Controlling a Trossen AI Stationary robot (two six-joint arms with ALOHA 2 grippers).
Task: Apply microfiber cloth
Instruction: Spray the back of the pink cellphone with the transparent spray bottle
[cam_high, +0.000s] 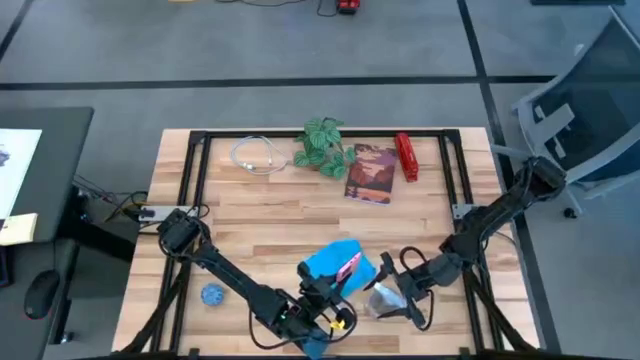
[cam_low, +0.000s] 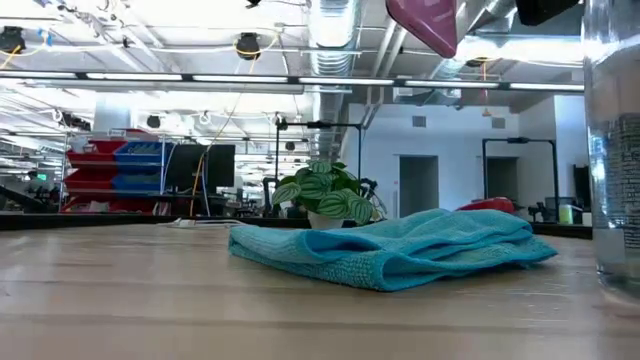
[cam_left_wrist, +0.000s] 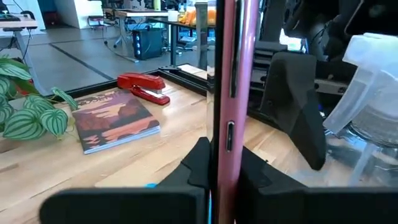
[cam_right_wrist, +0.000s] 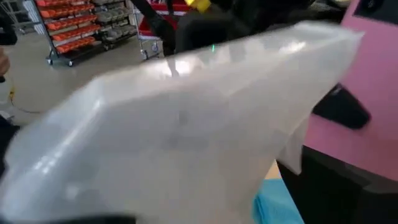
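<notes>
While the wooden worktop carried it near the front middle, the microfiber cloth lay crumpled. Just above it, the left gripper had its jaws pinching a pink phone upright, and the right gripper clasped a clear bottle.

A potted plant stood at the table's far edge, a white cable left of it, a book and red stapler to its right.
</notes>
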